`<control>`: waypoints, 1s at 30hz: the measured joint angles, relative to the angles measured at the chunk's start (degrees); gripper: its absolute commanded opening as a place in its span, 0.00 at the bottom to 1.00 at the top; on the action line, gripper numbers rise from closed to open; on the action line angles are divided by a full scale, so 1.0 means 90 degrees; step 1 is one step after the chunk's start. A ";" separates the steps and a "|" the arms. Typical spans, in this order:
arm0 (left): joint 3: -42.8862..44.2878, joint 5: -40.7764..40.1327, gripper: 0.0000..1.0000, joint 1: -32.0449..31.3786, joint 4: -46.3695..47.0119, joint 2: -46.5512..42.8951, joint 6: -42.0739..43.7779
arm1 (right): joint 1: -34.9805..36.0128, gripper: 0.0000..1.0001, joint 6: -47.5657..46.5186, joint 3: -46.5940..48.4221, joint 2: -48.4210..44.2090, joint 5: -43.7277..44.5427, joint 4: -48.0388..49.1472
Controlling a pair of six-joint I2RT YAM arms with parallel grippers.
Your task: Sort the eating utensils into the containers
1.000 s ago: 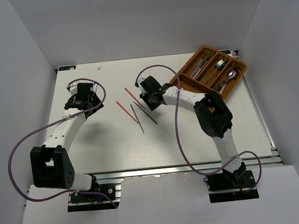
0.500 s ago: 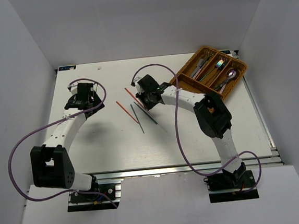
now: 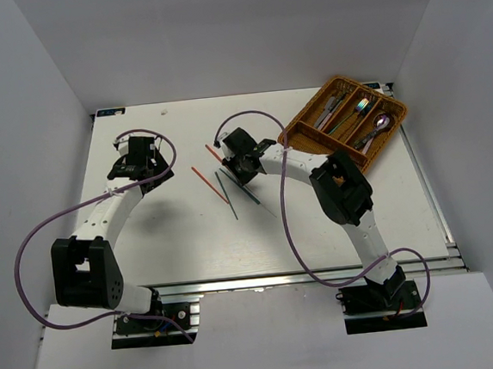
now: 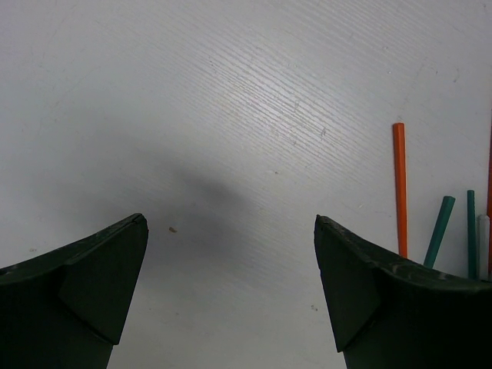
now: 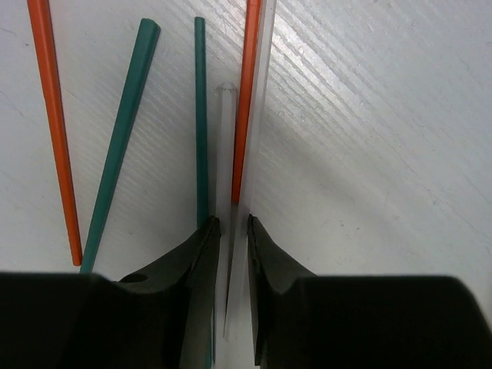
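Thin chopsticks lie on the white table at its middle: two orange-red ones (image 3: 206, 184), two green ones (image 3: 225, 195), two pale white ones. In the right wrist view they show as an orange stick (image 5: 55, 131), two green sticks (image 5: 119, 146), a red stick (image 5: 246, 100) and two pale white sticks (image 5: 225, 146). My right gripper (image 5: 229, 223) is down on the table, its jaws drawn close on the white sticks; it also shows in the top view (image 3: 234, 170). My left gripper (image 4: 231, 223) is open and empty over bare table, left of the sticks. The wicker tray (image 3: 308, 115) stands at the far right with cutlery in it.
White walls close the table at left, back and right. Purple cables loop from both arms. The left wrist view shows the orange stick (image 4: 399, 188) and green sticks (image 4: 440, 231) off to its right.
My right gripper has moved slightly left over the chopsticks at the table's middle. The left arm has barely moved.
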 measured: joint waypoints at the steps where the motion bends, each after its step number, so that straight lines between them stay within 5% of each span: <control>1: 0.0000 0.0012 0.98 0.0000 0.0007 0.0000 0.0000 | 0.0000 0.26 0.0000 0.0000 0.0002 0.0002 0.0000; 11: 0.0000 0.0058 0.98 0.0000 0.0032 0.0000 0.0024 | -0.0007 0.27 -0.0007 0.0015 0.0012 0.0083 -0.0002; 16: -0.0002 0.0063 0.98 0.0000 0.0032 0.0002 0.0027 | -0.0019 0.40 0.0000 -0.0070 0.0017 0.0141 0.0034; 30: -0.0012 0.0182 0.98 0.0000 0.0034 0.0005 0.0046 | -0.0129 0.41 0.0051 -0.0486 -0.0396 -0.0022 0.0129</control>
